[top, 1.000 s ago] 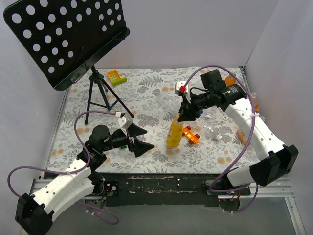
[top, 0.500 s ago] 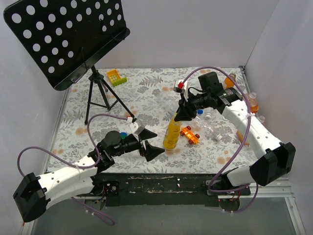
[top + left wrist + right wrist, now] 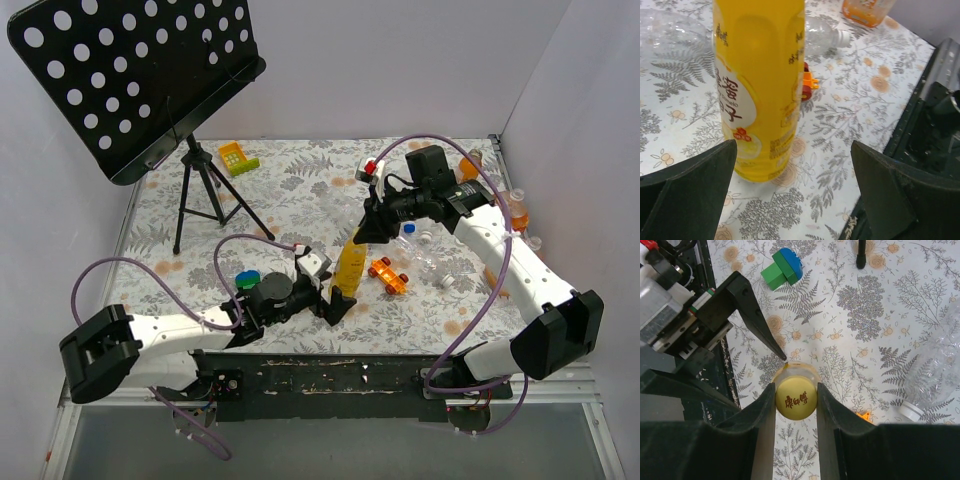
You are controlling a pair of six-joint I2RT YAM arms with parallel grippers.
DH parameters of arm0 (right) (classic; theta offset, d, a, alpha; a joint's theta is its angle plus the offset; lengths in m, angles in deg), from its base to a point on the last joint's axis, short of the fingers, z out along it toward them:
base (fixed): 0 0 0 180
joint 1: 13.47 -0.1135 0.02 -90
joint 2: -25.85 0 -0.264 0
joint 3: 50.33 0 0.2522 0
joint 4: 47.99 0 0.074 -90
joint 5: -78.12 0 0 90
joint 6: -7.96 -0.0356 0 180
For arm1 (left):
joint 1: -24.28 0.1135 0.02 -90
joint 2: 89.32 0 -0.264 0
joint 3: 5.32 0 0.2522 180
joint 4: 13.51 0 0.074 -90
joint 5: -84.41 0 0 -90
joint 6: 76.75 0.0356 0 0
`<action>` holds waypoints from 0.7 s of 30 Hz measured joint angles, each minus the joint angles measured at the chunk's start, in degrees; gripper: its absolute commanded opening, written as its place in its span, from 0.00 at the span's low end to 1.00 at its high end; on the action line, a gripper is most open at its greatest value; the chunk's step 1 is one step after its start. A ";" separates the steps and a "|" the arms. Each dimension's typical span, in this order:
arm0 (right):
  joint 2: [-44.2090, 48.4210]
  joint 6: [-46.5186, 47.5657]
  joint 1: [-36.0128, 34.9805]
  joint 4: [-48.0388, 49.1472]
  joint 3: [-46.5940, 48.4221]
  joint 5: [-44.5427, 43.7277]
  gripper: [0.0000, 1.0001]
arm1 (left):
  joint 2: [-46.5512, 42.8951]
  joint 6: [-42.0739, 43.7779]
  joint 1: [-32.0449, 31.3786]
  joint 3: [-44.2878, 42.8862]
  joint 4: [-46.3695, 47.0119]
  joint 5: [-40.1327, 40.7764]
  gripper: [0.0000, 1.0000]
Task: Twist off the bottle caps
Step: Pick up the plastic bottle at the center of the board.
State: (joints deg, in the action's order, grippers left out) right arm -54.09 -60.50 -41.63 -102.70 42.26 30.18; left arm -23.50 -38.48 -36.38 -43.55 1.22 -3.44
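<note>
Flanking the yellow bottle (image 3: 760, 75) near its base, our left gripper (image 3: 793, 145) has swung in, jaws spread, not yet clamping; our right gripper (image 3: 796, 392) pinches the yellow cap (image 3: 796, 402) atop it. Once we clamp, unscrewing can begin.

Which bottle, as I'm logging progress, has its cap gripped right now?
The upright yellow bottle at centre: the right gripper pinches its yellow cap. The clear bottle beside it lies on its side, untouched.
</note>
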 measured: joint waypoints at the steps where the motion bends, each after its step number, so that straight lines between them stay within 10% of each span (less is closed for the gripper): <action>1: 0.00 -0.24 0.00 0.13 0.00 0.13 0.01 | 1.49 0.52 -0.24 -0.59 0.46 1.46 0.98; 21: 0.00 -1.53 0.00 0.87 -1.07 2.29 0.01 | 16.92 5.20 -0.59 -7.21 5.18 10.08 0.85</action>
State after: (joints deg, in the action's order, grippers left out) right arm -54.09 -62.03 -41.63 -101.83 41.19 32.47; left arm -6.58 -33.28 -36.97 -50.76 6.40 6.64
